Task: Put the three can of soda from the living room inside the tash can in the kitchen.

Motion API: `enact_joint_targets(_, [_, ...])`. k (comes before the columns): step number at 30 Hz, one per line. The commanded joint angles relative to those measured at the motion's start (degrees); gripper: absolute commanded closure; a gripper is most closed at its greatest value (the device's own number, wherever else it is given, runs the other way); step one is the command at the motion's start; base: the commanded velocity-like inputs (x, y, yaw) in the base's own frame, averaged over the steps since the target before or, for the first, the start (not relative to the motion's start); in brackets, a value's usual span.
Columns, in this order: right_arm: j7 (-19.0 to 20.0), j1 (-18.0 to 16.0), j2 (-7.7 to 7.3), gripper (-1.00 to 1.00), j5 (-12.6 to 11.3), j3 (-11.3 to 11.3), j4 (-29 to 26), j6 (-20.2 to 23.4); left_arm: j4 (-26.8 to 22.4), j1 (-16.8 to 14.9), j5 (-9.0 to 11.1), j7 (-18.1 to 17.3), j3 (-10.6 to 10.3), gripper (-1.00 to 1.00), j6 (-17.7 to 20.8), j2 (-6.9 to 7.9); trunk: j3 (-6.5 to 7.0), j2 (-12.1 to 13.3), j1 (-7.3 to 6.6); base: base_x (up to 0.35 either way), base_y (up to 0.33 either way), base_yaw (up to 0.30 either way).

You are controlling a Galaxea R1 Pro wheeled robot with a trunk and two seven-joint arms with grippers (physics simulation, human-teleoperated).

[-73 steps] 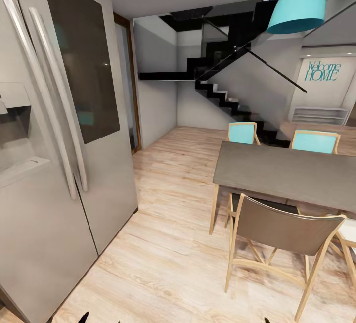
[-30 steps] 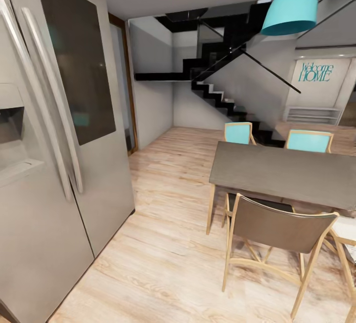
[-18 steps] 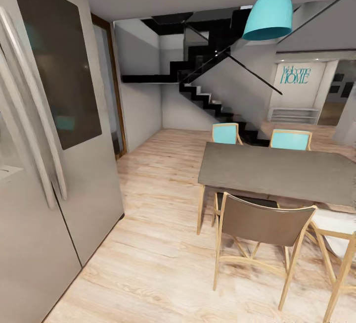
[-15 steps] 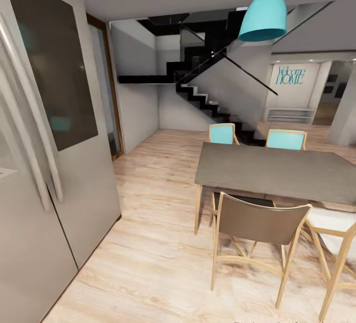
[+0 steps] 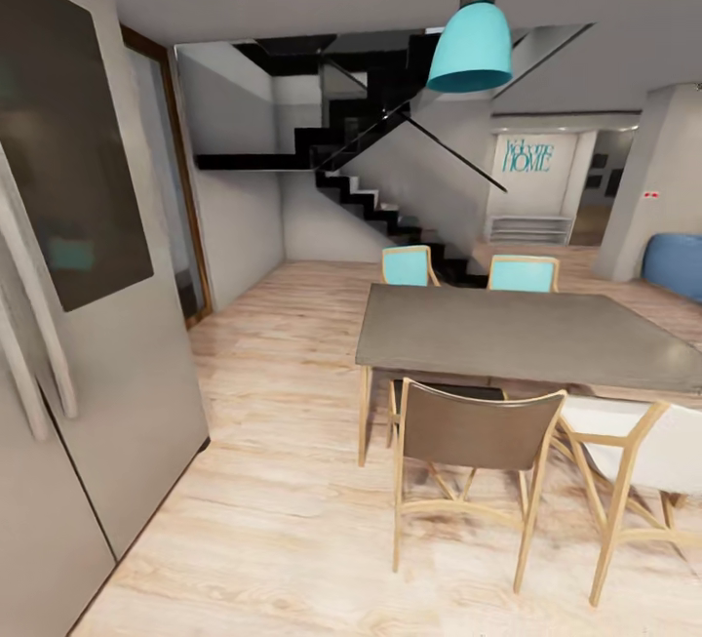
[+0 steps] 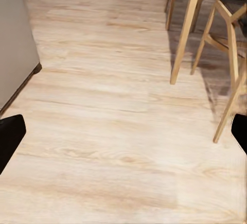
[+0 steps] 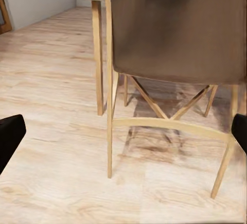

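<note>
I am in the kitchen, and the soda cans and the trash can are out of view. The steel fridge (image 5: 88,344) stands close on the left. The grey dining table (image 5: 517,335) is ahead on the right, under the teal pendant lamp (image 5: 471,47). My left gripper (image 6: 123,136) is open above bare wood floor, its dark fingertips (image 6: 10,142) far apart with nothing between them. My right gripper (image 7: 123,134) is open too and faces the brown-backed chair (image 7: 175,34).
Two teal-backed chairs (image 5: 408,266) stand behind the table, and a white chair (image 5: 634,452) is at its near right. A black staircase (image 5: 380,198) rises at the back. A blue sofa end (image 5: 678,266) shows far right past a pillar. Open floor (image 5: 283,354) runs between fridge and table.
The head view has swung to the right: the fridge has slid toward the left edge, the table sits more central, and the pillar and blue sofa end have come into view.
</note>
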Motion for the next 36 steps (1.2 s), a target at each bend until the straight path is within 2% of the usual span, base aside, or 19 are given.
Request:
enact_joint_targets(1, [-0.1,0.0,-0.17,-1.0,0.0,-0.1,0.0,0.0,-0.3,0.0,0.0,0.0,0.0,-1.0,0.0,0.04,0.06,0.0,0.0,0.0,0.0,-0.215])
enact_joint_targets(3, [-0.1,-0.4,-0.49,-1.0,-0.1,-0.2,0.0,0.0,-1.2,-0.3,0.0,0.0,0.0,-1.0,0.0,0.08,0.17,0.0,0.0,0.0,0.0,-0.215])
enact_joint_targets(4, [-0.3,-1.9,-1.94,-1.0,-0.4,-0.3,-0.1,0.1,-6.0,-1.3,0.0,0.0,0.0,-1.0,0.4,0.13,0.21,0.0,0.0,0.0,0.0,-0.215])
enact_joint_targets(7, [-0.3,-2.7,-2.68,-1.0,-0.6,-0.4,-0.1,0.3,-9.3,-2.6,-0.1,-0.1,0.0,-1.0,1.9,0.32,0.34,0.0,0.0,0.0,0.0,-0.215])
enact_joint_targets(10, [-0.3,-3.4,-3.15,-1.0,-0.7,-1.5,-0.2,1.4,-13.6,-5.8,-0.1,-0.1,0.0,-1.0,7.6,0.96,0.46,0.0,0.0,0.0,0.0,-0.214])
enact_joint_targets(11, [-0.3,-3.7,-3.34,-1.0,-0.7,-2.8,-0.4,2.4,-15.7,-10.9,-0.2,-0.1,0.1,-1.0,15.7,2.05,0.5,0.0,0.0,0.0,0.0,-0.211])
enact_joint_targets(12, [-0.3,-3.8,-3.42,-1.0,-0.7,-3.2,-0.5,2.7,-15.9,-13.7,-0.4,0.0,0.2,-1.0,19.0,2.61,0.53,0.0,0.0,0.0,0.0,-0.211])
enact_joint_targets(15, [-0.3,-3.9,-3.49,-1.0,-0.7,-3.5,-0.6,2.9,-14.8,-17.0,-0.5,0.0,0.4,-1.0,22.0,3.08,0.64,0.0,0.0,0.0,0.0,-0.21])
enact_joint_targets(18, [-0.2,-3.9,-3.56,-1.0,-0.7,-3.7,-0.6,3.0,-11.6,-18.8,-0.5,0.2,0.6,-1.0,23.3,3.28,0.74,0.0,0.0,0.0,0.0,-0.208])
enact_joint_targets(21, [-0.2,-3.9,-3.63,-1.0,-0.7,-3.8,-0.5,3.1,-3.9,-20.2,-0.4,0.3,0.8,-1.0,24.0,3.33,0.83,0.0,0.0,0.0,0.0,-0.206])
enact_joint_targets(22, [-0.2,-3.9,-3.65,-1.0,-0.7,-3.9,-0.5,3.1,-2.7,-20.3,-0.2,0.2,0.8,-1.0,24.4,3.36,0.86,0.0,0.0,0.0,0.0,-0.204])
enact_joint_targets(30, [0.1,-4.2,-3.58,-1.0,-0.7,-3.8,-1.4,4.1,-0.3,-20.6,-0.3,0.0,0.5,-1.0,24.4,3.22,0.94,0.0,0.0,0.0,0.0,-0.159])
enact_joint_targets(33, [0.1,-4.4,-3.57,-1.0,-0.7,-3.8,-4.4,7.1,-0.3,-20.6,-0.3,0.0,0.4,-1.0,24.3,3.19,0.94,0.0,0.0,0.0,0.0,-0.092])
enact_joint_targets(36, [0.4,-4.4,-3.55,-1.0,-0.6,-3.7,-9.5,13.6,-0.3,-20.7,-0.3,0.0,0.4,-1.0,24.3,3.17,0.95,0.0,0.0,0.0,0.0,-0.058])
